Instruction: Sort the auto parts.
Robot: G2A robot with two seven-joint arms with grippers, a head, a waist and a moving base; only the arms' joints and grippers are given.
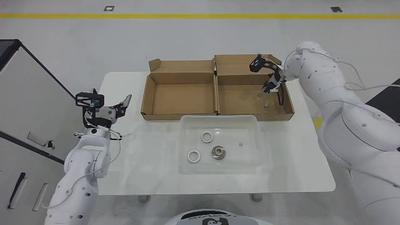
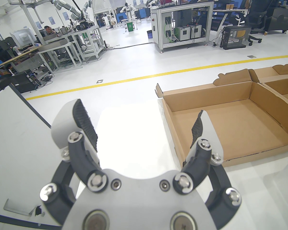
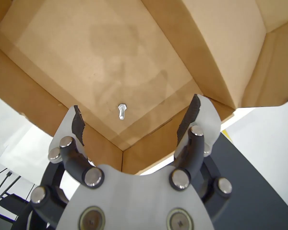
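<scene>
Bolt [image 3: 121, 112] sits in upper-right box [image 1: 240, 97], right pincer [image 3: 135, 102] spread empty above — left pincer [image 2: 139, 107] spread too. Next, likely: fetch a part from tray [image 1: 219, 117].

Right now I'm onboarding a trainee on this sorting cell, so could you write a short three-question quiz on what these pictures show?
1. True or false: the left box already holds a part.
2. Which part lies in the right box? A) gear B) bolt C) spring
3. How many white rings lie in the clear tray?

Key
1. False: its floor is bare.
2. B: it lies on the floor below the open right gripper.
3. Two.
</scene>
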